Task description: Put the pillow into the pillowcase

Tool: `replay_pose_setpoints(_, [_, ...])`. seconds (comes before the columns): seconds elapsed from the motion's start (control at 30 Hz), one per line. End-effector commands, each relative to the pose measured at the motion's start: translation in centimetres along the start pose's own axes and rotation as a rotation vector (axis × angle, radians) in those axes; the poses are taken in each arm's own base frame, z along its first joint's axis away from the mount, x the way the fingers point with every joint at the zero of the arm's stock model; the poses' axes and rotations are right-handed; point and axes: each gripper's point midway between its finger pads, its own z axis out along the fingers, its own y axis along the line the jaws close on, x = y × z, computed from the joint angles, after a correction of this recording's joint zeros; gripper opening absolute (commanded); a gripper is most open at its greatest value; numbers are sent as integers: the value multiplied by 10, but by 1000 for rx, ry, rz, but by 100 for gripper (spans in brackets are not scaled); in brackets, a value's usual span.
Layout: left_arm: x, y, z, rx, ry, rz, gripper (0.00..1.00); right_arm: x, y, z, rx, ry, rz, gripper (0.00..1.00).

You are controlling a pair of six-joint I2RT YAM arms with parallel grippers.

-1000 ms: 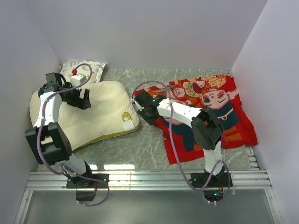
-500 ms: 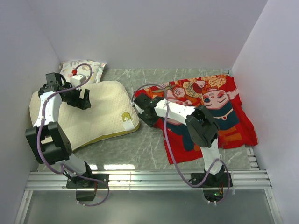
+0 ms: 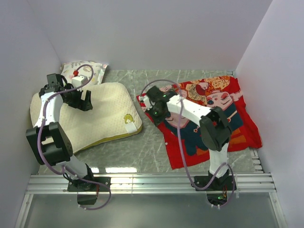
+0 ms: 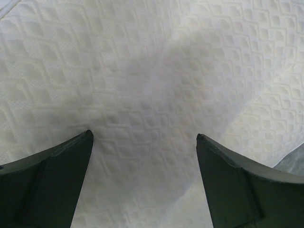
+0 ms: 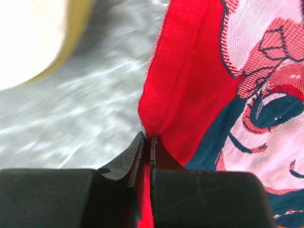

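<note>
The cream quilted pillow lies at the left, its yellow logo and white tag toward the middle. My left gripper stands open over its top; the left wrist view shows quilted fabric between the spread fingers. The red pillowcase with cartoon figures lies at the right. My right gripper is shut on its left edge; the right wrist view shows the red hem pinched between the fingers. A blurred pillow corner shows at the upper left there.
A white animal-print pillow lies in the far left corner behind the cream pillow. Grey marbled tabletop separates pillow and case. White walls close in on the left, back and right. A metal rail runs along the near edge.
My right gripper, shut on the pillowcase's left edge, was partly open before and has moved only slightly. The left arm has not moved.
</note>
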Motion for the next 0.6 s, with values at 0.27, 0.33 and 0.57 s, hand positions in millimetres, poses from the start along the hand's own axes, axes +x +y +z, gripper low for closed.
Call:
replay_pose_setpoints(0.27, [-1, -10, -2, 86, 20, 23, 96, 30, -39, -66, -667, -74, 429, 5])
replay_pose_setpoints(0.33, [-6, -21, -5, 146, 4, 50, 95, 41, -52, -60, -720, -71, 504, 5])
replay_pose_setpoints(0.57, [-52, -108, 14, 315, -123, 69, 87, 79, -93, -31, -666, -51, 696, 30])
